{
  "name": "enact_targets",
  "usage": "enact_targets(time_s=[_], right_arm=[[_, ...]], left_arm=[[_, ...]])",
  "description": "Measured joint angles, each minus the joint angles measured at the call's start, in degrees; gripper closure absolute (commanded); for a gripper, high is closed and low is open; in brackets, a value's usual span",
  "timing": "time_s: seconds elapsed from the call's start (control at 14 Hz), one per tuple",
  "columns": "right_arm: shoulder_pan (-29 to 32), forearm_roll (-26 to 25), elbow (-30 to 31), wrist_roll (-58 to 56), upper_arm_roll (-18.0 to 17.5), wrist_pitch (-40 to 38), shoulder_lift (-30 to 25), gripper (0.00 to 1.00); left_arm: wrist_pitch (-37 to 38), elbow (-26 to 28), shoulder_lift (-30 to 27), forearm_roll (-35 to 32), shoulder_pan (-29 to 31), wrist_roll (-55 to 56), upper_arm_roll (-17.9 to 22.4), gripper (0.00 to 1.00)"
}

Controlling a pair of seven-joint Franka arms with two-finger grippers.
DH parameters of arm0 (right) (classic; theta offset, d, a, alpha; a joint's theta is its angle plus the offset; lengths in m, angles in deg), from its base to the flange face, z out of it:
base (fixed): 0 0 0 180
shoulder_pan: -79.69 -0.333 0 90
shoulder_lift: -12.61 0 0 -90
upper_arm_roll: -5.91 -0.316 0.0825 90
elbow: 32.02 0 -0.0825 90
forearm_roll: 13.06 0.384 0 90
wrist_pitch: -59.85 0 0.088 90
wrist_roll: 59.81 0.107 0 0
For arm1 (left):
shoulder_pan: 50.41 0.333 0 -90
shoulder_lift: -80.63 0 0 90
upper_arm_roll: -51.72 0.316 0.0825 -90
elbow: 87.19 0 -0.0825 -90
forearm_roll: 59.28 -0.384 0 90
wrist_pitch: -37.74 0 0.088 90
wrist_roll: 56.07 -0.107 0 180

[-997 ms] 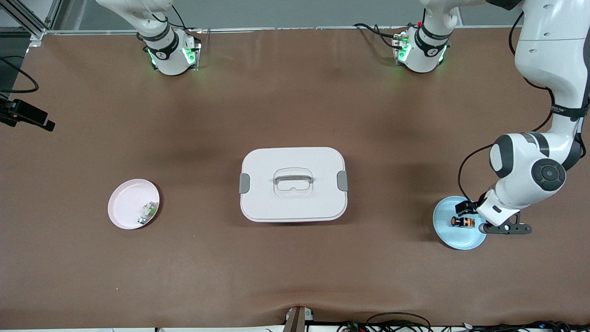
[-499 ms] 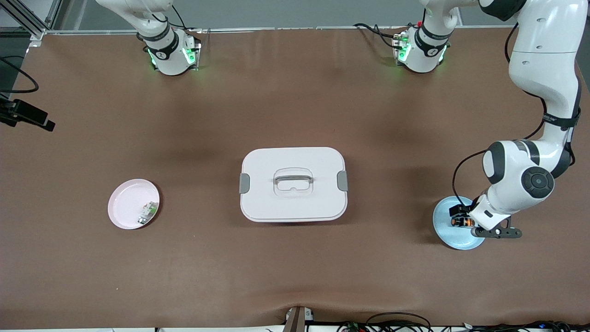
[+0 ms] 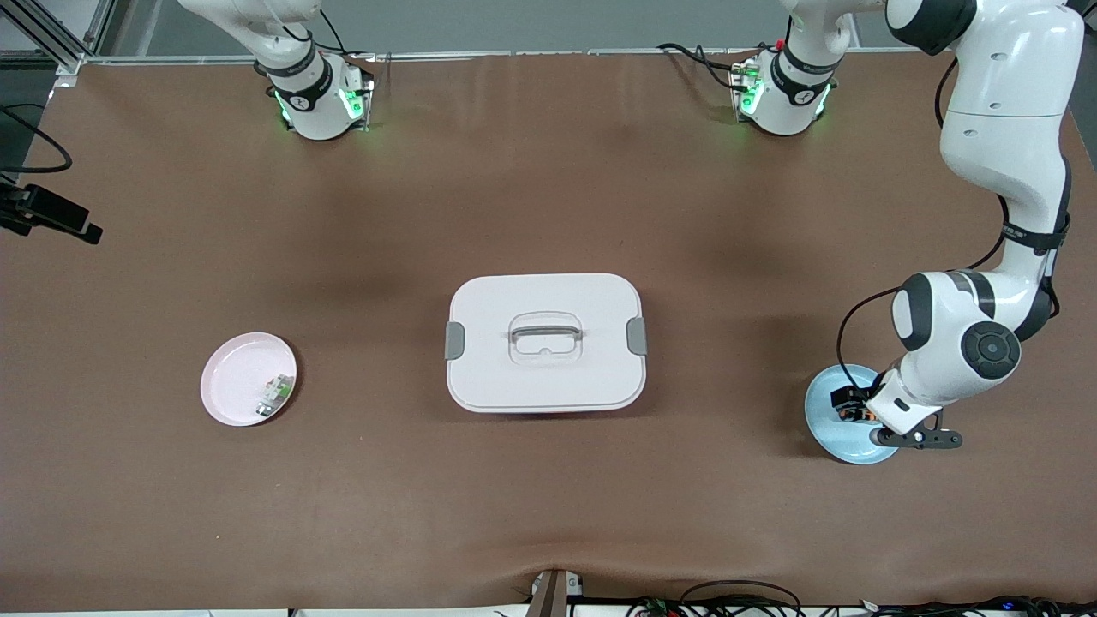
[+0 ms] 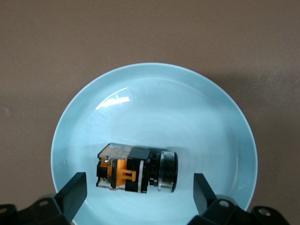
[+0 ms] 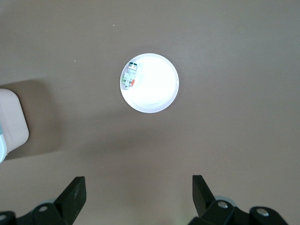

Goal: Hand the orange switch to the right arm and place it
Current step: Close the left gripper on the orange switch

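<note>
The orange switch (image 4: 138,169), a small black body with orange parts, lies on its side in the light blue plate (image 4: 164,108) at the left arm's end of the table. In the front view the switch (image 3: 850,415) is mostly hidden under the left hand, and the plate (image 3: 824,422) shows beside it. My left gripper (image 4: 139,193) is open, low over the plate, with one finger (image 4: 75,192) on each side of the switch and not touching it. My right gripper (image 5: 139,192) is open and empty, high above the pink plate (image 5: 157,91).
A white lidded box (image 3: 545,342) with a handle stands mid-table. The pink plate (image 3: 240,377) toward the right arm's end holds a small white-and-green part (image 3: 276,394). The right arm waits, its hand at the left edge of the front view.
The left hand has moved down over the blue plate and now covers more of the switch. The right arm has not moved.
</note>
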Motion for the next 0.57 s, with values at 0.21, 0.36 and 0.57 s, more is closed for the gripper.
enact_targets(time_s=[0.21,0.36,0.57], right_arm=[[0.0,0.0,0.0,0.0,0.0,0.0,0.0,0.00],[0.0,0.0,0.0,0.0,0.0,0.0,0.0,0.00],[0.0,0.0,0.0,0.0,0.0,0.0,0.0,0.00]], left_arm=[[0.0,-0.9,0.9,0.0,0.0,-0.4,0.0,0.00],[0.0,-1.0,1.3,0.0,0.0,-1.4,0.0,0.03],[0.0,-1.0,2.0,0.0,0.0,-1.7,0.0,0.20]])
